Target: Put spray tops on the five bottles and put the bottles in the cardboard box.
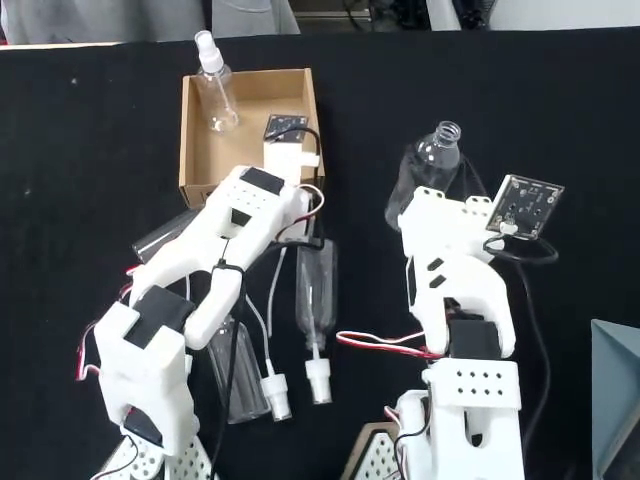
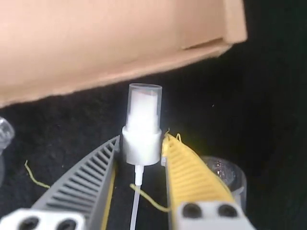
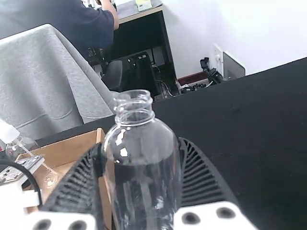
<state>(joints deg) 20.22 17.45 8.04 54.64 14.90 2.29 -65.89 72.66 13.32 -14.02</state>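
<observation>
Within the left tool, a white spray top is clamped at its collar. Its clear cap points away from the wrist and its dip tube trails back toward it. The top is near the outer wall of the cardboard box. To its right, the open-necked bottle stands upright over the tabletop, gripped around its body by the right tool, with its mouth facing up. Judgement: the top's long axis probably needs turning tube-down, in line above the neck. One capped bottle rests in the box.
</observation>
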